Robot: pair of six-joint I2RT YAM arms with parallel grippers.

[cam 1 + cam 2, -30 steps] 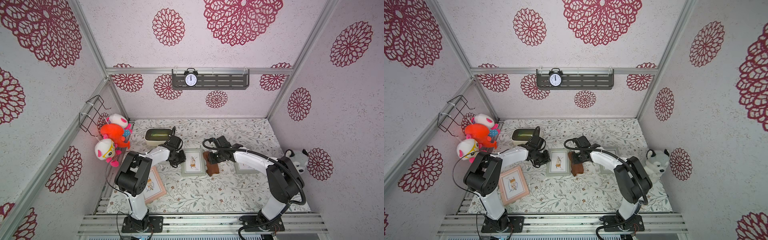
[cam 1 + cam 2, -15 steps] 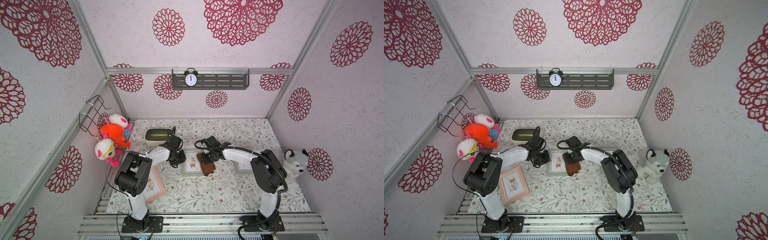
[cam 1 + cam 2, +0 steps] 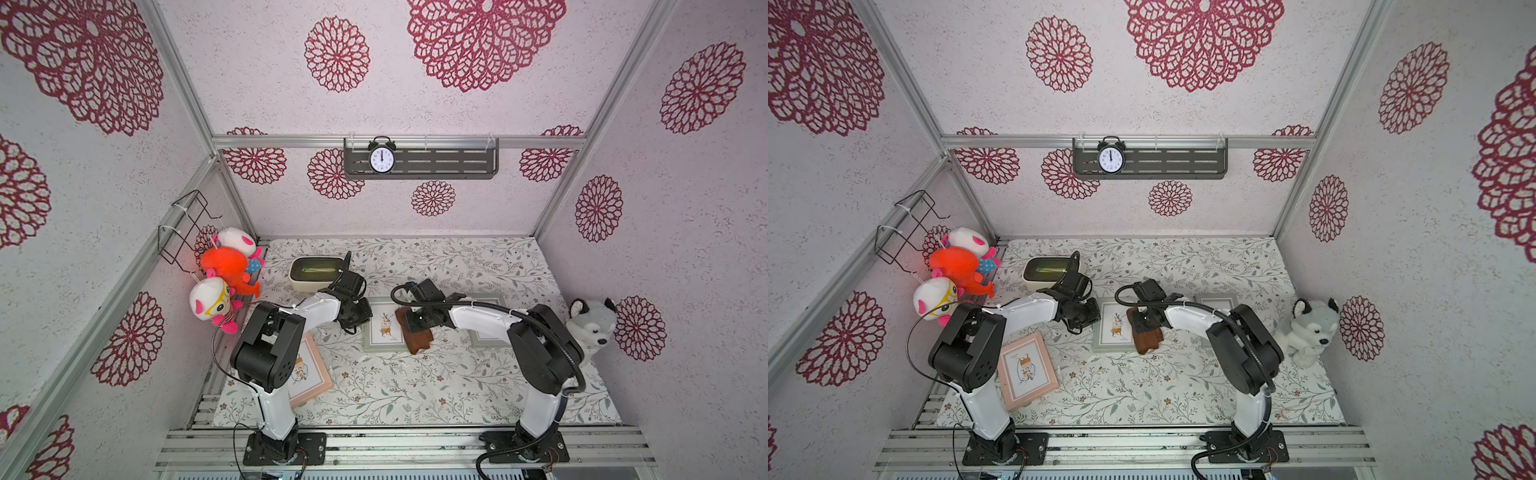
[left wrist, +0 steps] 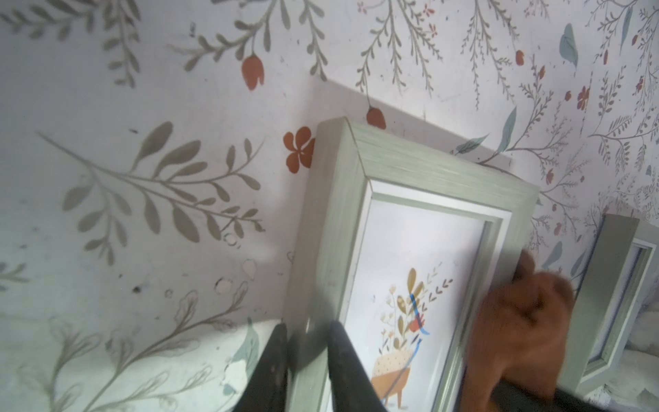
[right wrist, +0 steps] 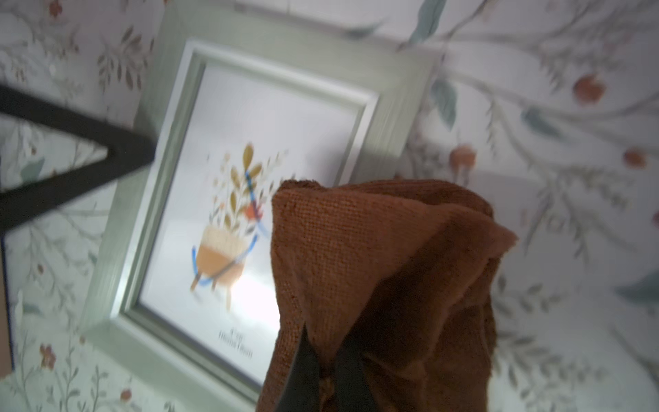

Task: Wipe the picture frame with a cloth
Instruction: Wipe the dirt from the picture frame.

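Note:
A grey-green picture frame (image 3: 384, 328) (image 3: 1113, 328) with a plant print lies flat on the floral mat at the centre. My left gripper (image 3: 358, 318) (image 4: 308, 342) is part open around the frame's left rail (image 4: 321, 249), one finger on each side of it. The brown cloth (image 3: 419, 338) (image 3: 1147, 338) hangs bunched from my right gripper (image 3: 417, 322) (image 5: 322, 342), which is shut on it. The cloth (image 5: 385, 267) rests over the frame's right edge (image 5: 249, 160) and trails onto the mat; in the left wrist view the cloth (image 4: 524, 328) is blurred.
A pink frame (image 3: 307, 370) lies at the front left beside the left arm. Another grey frame (image 3: 1217, 303) lies under the right arm. A white container (image 3: 316, 272) stands behind the left gripper. A husky plush (image 3: 592, 322) sits at the right wall, and plush toys (image 3: 224, 270) hang at the left.
My right gripper has carried the cloth leftward from beside the frame onto its right edge. The left gripper has kept its place.

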